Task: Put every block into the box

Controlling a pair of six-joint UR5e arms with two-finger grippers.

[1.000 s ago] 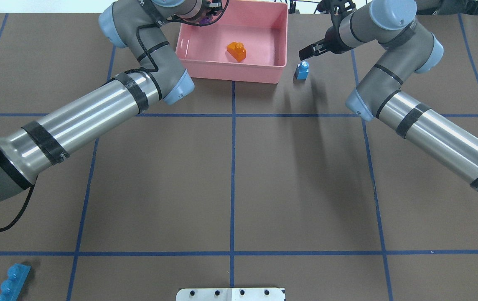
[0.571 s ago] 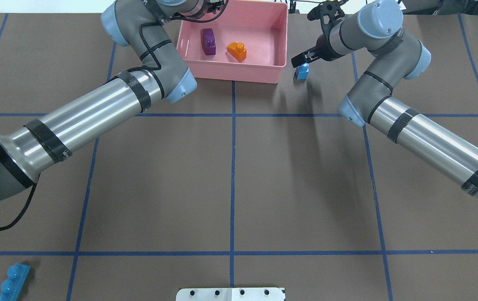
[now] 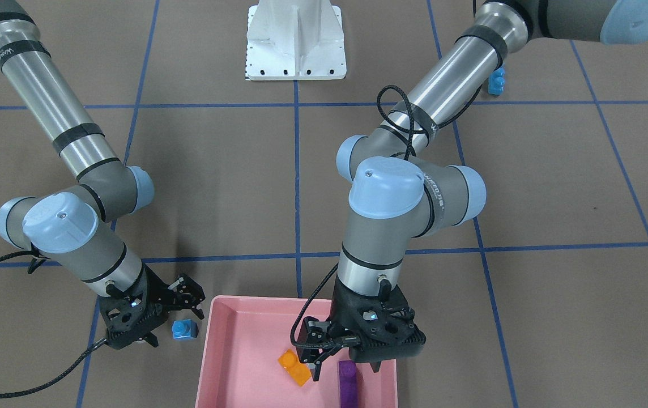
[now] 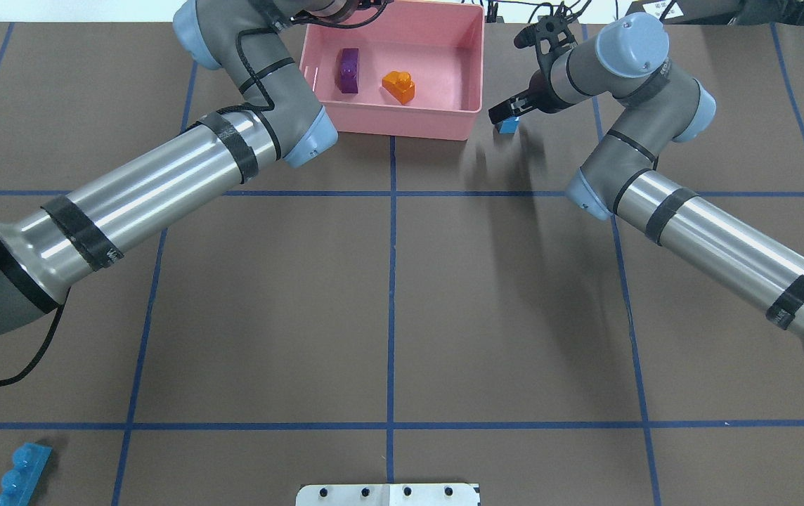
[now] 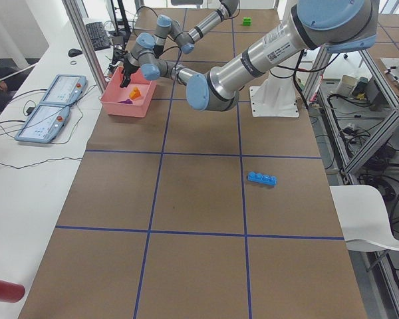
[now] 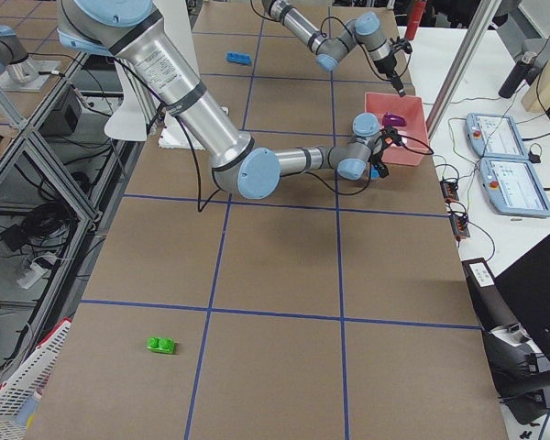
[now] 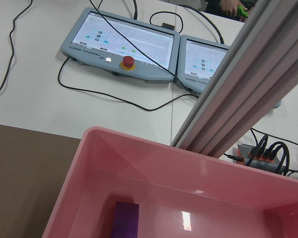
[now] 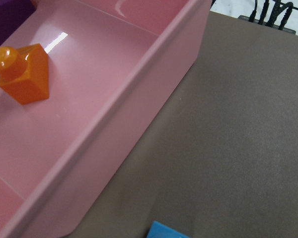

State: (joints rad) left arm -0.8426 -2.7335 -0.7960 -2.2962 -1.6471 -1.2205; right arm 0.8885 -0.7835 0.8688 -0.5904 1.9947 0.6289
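Since the right tool [image 3: 168, 317] hangs spread, empty, just beside the tiny blue block [image 3: 184, 328] on the bench [image 3: 528, 198] outside the pink box [image 3: 208, 351] (orange block [image 3: 294, 367] and purple block [image 3: 348, 388] already inside), I'd centre its jaws round it before closing.

Brown gridded table [image 4: 388, 295], pink box [image 4: 402, 124], small blue block [image 3: 184, 329], blue bar [image 5: 261, 179], green block [image 6: 161, 346]
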